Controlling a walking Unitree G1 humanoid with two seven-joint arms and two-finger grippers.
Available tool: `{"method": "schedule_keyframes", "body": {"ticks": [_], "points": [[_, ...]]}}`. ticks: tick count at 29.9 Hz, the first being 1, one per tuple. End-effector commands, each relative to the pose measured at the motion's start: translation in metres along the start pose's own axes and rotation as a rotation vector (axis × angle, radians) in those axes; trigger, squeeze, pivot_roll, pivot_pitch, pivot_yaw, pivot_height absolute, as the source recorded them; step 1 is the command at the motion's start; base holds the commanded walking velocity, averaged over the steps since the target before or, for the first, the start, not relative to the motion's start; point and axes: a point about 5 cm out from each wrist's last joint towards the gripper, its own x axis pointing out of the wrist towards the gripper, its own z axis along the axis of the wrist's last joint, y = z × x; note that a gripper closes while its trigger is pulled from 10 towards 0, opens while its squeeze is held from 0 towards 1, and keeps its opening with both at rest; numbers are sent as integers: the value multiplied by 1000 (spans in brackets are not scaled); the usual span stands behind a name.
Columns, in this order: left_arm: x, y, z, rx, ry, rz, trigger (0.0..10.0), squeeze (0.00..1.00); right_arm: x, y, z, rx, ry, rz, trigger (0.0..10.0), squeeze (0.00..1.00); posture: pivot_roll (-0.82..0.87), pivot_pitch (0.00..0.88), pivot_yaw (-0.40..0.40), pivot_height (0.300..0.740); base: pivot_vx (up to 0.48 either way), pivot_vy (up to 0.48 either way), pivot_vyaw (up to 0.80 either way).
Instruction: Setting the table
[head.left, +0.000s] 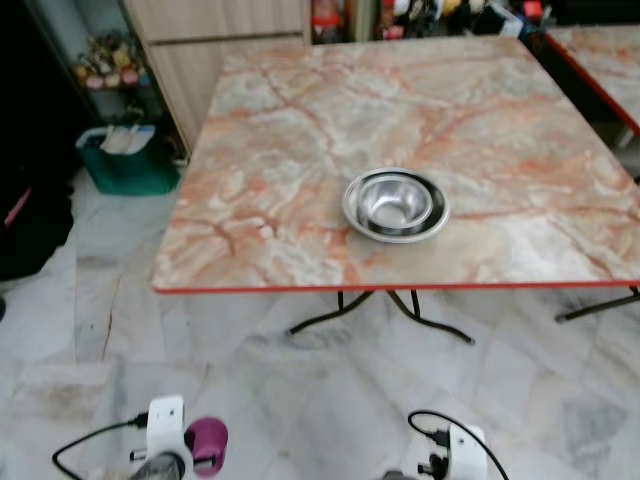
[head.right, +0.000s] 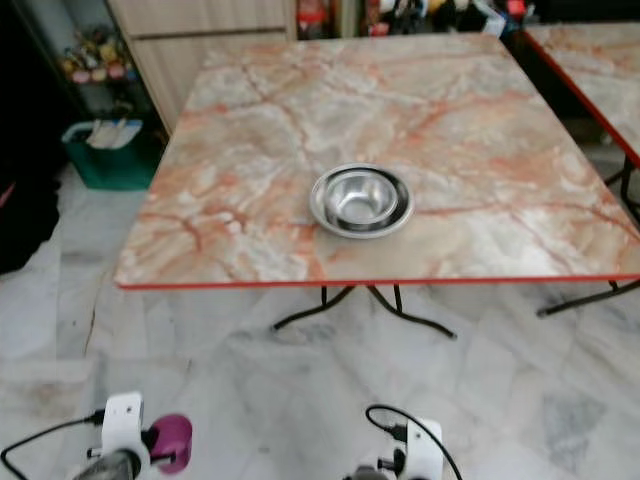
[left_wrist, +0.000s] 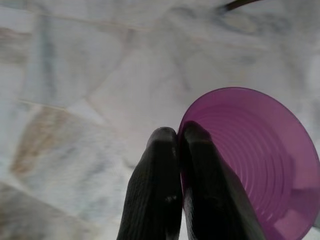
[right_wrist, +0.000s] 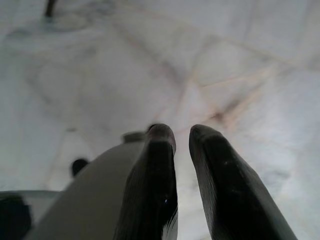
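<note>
Our left gripper (left_wrist: 178, 145) pinches the cup (left_wrist: 260, 165) by its rim, low over the floor. Our right gripper (right_wrist: 182, 140) looks narrow and empty. The bowl (head.left: 396, 204) sits near the table's (head.left: 300, 130) front edge. That thin pinch could slip and drop the cup.

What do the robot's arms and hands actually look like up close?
Each hand has two long, black, rounded fingers, smooth and slightly glossy, tapering to blunt tips. In the left wrist view the left hand's fingers look the same. From the head camera, each wrist carries a white block: the left and the right, each with a thin black looping cable.
</note>
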Motion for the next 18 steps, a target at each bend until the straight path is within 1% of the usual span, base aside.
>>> {"method": "schedule_keyframes", "body": {"ticks": [1,4,9,13,15,16,18], "points": [[-3,14,-6,2,19,34,10000,0,0,7,-3,8,11,16,10000,0,2,150,43,740,311,0,0],[-3,13,-6,10,18,27,10000,0,0,7,-3,9,12,15,10000,0,2,150,43,740,301,0,0],[-3,13,-6,10,10,25,10000,0,0,7,-3,5,13,15,10000,0,5,148,42,740,0,0,0],[-3,16,-3,-13,-18,49,10000,0,0,7,-3,2,14,16,10000,0,5,150,42,740,0,0,0],[-4,24,2,-36,-53,106,10000,0,0,7,-3,1,14,17,10000,0,9,150,41,740,0,0,0],[-5,37,9,-69,-93,191,10000,0,0,7,-3,1,14,17,10000,0,9,150,41,740,0,0,0],[-6,42,11,-87,-107,227,10000,0,0,7,-3,1,13,17,10000,0,9,150,41,740,0,0,0]]}}
